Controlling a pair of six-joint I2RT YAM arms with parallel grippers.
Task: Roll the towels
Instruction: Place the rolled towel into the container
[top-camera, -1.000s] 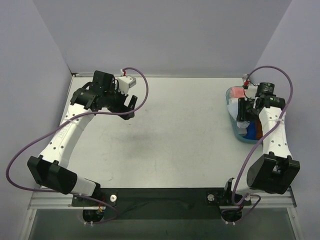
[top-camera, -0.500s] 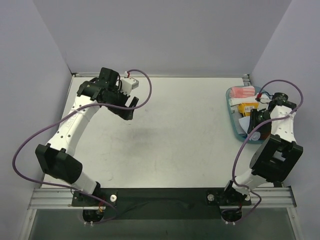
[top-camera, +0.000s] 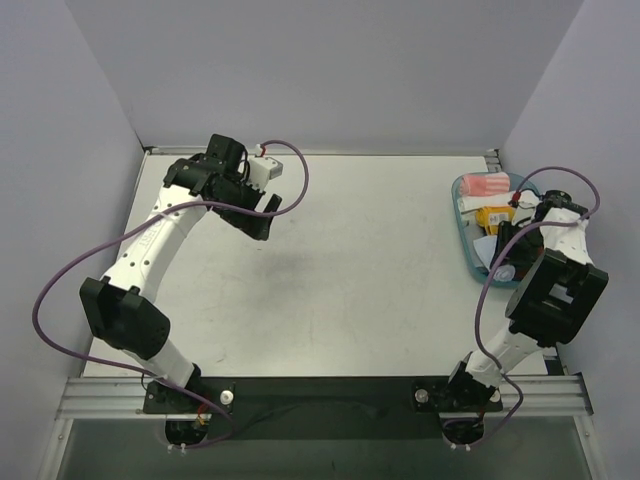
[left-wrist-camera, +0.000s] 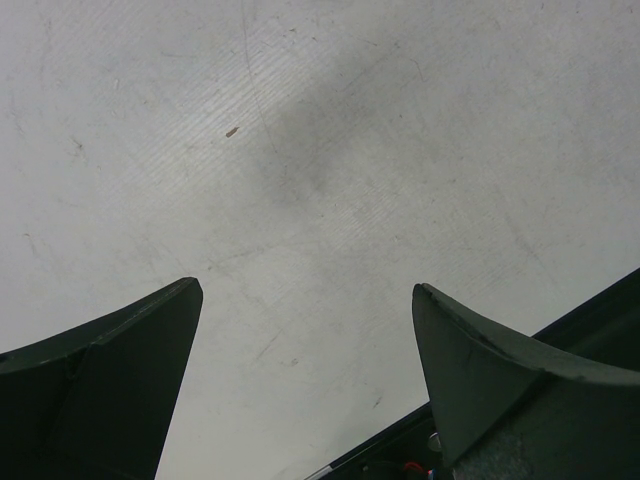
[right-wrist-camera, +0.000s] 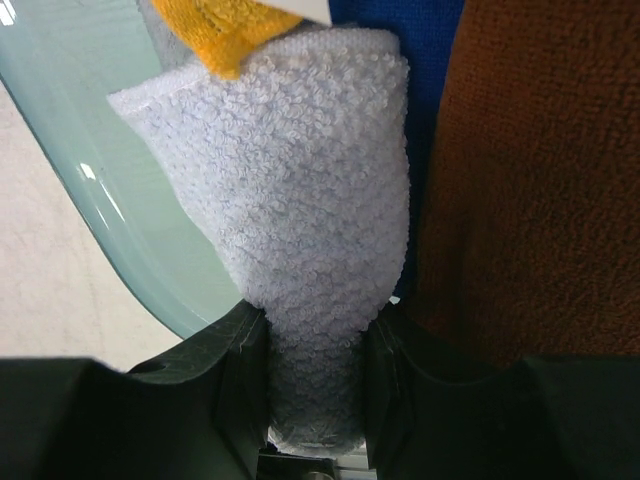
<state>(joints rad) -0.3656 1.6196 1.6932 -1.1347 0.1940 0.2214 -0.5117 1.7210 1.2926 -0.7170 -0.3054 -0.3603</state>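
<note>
While my L fingers (left-wrist-camera: 120, 370) are hanging spread over bare surface (left-wrist-camera: 350, 150), my R fingers (right-wrist-camera: 245, 350) are pinching the pale-blue towel (right-wrist-camera: 300, 200) in the bin (right-wrist-camera: 90, 200) at 3 o'clock, rust-brown towel (right-wrist-camera: 540, 180) just beside it.

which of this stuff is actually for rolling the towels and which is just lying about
For the job: pale blue towel in the right tool; rust-brown towel; yellow towel; pink striped towel; blue towel; tray.
Lying about: nothing.

Loopy terry pale blue towel (right-wrist-camera: 310, 220), finer-napped rust-brown towel (right-wrist-camera: 540, 180); glossy translucent plastic tray (right-wrist-camera: 90, 170); matt, scuffed surface (left-wrist-camera: 400, 130).
</note>
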